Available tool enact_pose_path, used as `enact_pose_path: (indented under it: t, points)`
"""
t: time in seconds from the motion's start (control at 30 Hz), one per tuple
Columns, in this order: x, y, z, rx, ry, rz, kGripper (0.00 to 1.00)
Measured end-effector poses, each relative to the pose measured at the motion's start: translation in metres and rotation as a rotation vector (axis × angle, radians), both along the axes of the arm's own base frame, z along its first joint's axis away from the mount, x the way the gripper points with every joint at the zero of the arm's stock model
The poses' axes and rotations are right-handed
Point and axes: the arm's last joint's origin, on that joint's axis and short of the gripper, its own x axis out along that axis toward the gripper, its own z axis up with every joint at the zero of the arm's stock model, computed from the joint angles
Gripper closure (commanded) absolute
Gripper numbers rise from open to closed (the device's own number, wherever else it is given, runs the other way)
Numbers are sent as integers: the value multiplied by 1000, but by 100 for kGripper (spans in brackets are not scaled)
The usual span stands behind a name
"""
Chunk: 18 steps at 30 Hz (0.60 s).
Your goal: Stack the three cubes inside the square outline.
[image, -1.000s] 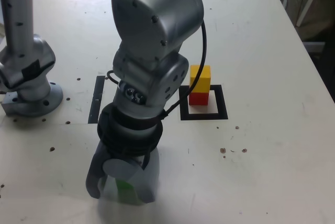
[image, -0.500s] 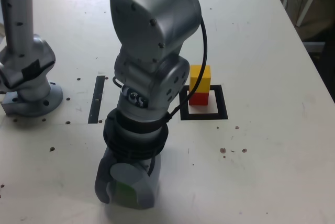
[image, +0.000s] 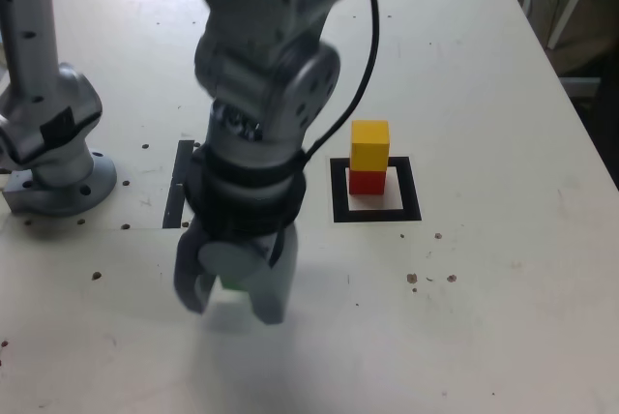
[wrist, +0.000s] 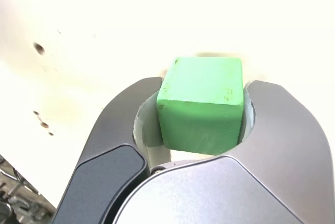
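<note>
The gripper point(image: 232, 300) hangs near the table's point(image: 484, 317) front edge, its jaws clamped on the green cube point(wrist: 201, 103), which sits pinched between both grey fingers point(wrist: 285, 130). Farther back, on the exterior view's right, the yellow cube point(image: 369, 144) rests on the red cube point(image: 366, 181) inside the outline point(image: 375, 213).

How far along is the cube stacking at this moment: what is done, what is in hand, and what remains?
Done: the yellow cube sits on the red cube inside the square outline. In hand: the end effector is shut on the green cube, near the table's front edge in the exterior view. Left: carrying the green cube over and placing it on the yellow one.
</note>
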Motion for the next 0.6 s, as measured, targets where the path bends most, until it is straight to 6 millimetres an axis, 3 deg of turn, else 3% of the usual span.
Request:
enact_pose_path:
  t: [0.43, 0.6]
  points:
    - [18, 56, 63, 21, -1, -3, 78]
    - [22, 75, 77, 28, 11, 2, 77]
